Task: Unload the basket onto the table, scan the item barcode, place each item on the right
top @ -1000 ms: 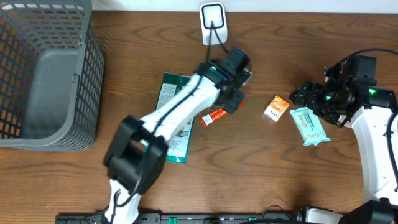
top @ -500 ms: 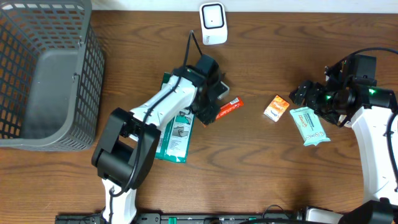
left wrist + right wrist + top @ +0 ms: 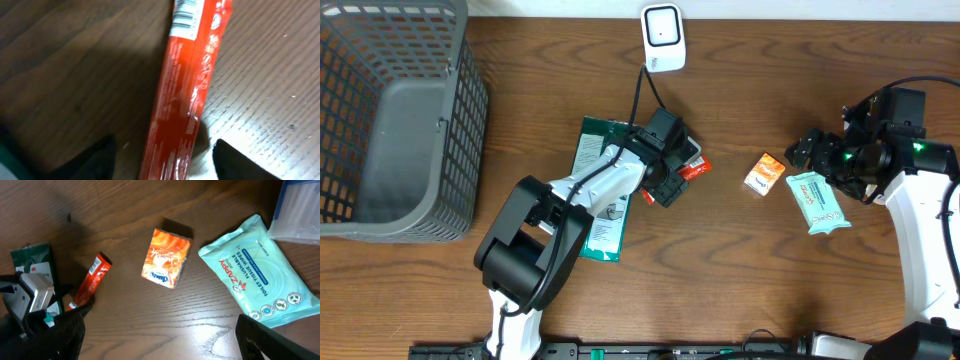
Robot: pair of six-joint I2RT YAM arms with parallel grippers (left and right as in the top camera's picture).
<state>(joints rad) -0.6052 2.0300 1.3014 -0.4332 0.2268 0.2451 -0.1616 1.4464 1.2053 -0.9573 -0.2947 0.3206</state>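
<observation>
Left wrist view first: my left gripper (image 3: 165, 162) stands open astride the red stick packet (image 3: 182, 100), with a dark finger on either side and a gap to each, so nothing is gripped. The packet lies flat on the table (image 3: 75, 65), its barcode (image 3: 184, 19) face-up at the far end. The fine white print along it is too small for me to read. I judge this to be the pickup step. Next I need to close on the packet, lift it and turn that barcode toward the scanner (image 3: 662, 38) at the table's far edge. Over on the right, my right gripper (image 3: 160, 335) hangs wide open and empty above an orange tissue pack (image 3: 166, 259) and a wipes pack (image 3: 260, 280) reading "ZAPPY" and "TOILET TISSUE WIPES".
</observation>
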